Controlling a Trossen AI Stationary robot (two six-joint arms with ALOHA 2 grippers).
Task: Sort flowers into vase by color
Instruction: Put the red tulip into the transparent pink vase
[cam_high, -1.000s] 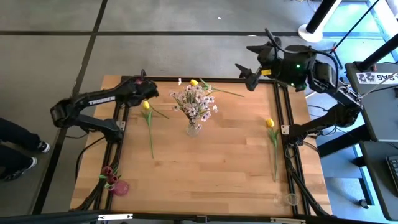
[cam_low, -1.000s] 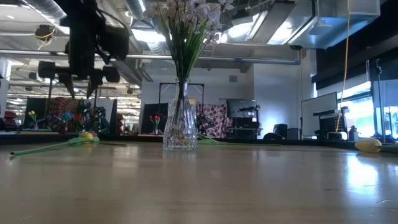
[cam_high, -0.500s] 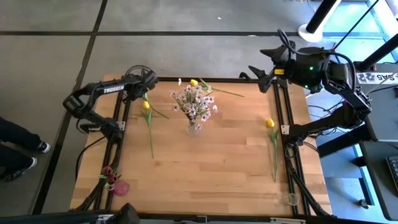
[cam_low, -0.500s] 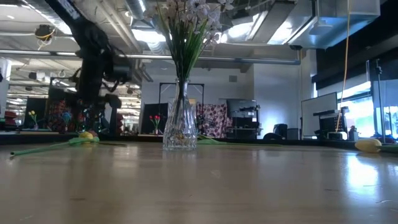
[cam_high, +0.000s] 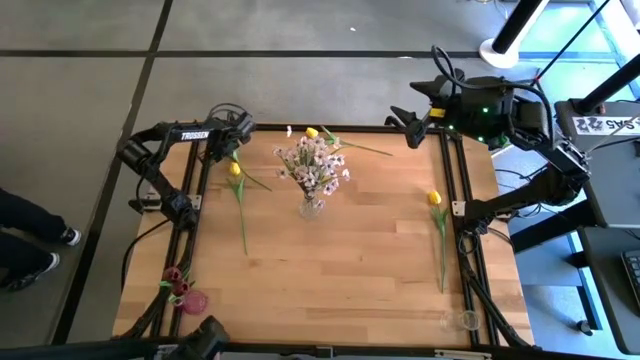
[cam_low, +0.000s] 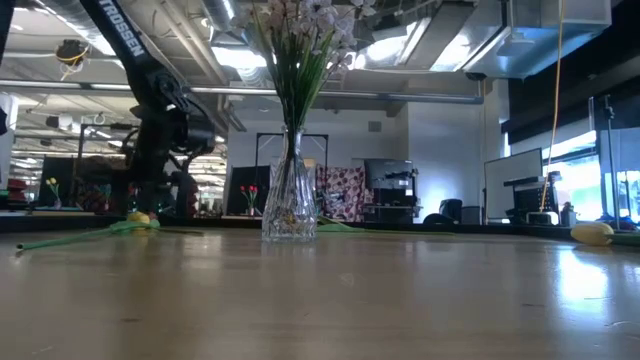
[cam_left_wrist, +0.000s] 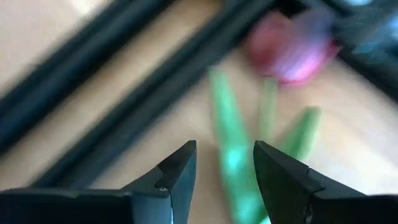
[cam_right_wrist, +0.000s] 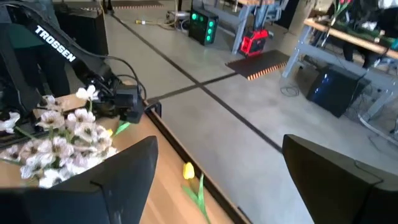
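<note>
A glass vase (cam_high: 311, 207) stands mid-table holding a spray of white-pink blossoms (cam_high: 315, 165). Three yellow tulips lie flat: one at the left (cam_high: 235, 170), one at the far edge (cam_high: 312, 132), one at the right (cam_high: 434, 198). My left gripper (cam_high: 235, 135) is open over the far-left corner. Its wrist view shows its fingers (cam_left_wrist: 224, 149) above a green stem (cam_left_wrist: 231, 155) with a pink tulip bud (cam_left_wrist: 289, 50) beyond, by the black frame rail. My right gripper (cam_high: 408, 125) is open in the air over the far-right corner.
A small pink vase with dark red tulips (cam_high: 180, 290) stands at the near-left corner, and a clear glass (cam_high: 462, 320) at the near-right corner. Black frame rails (cam_high: 195, 200) run along both table sides. Bare wood lies between the centre vase and the near edge.
My left gripper has stayed near the left yellow tulip and has come down closer to the table. My right gripper has swung a little toward the right and back near the far-right corner. The flowers have stayed put.
</note>
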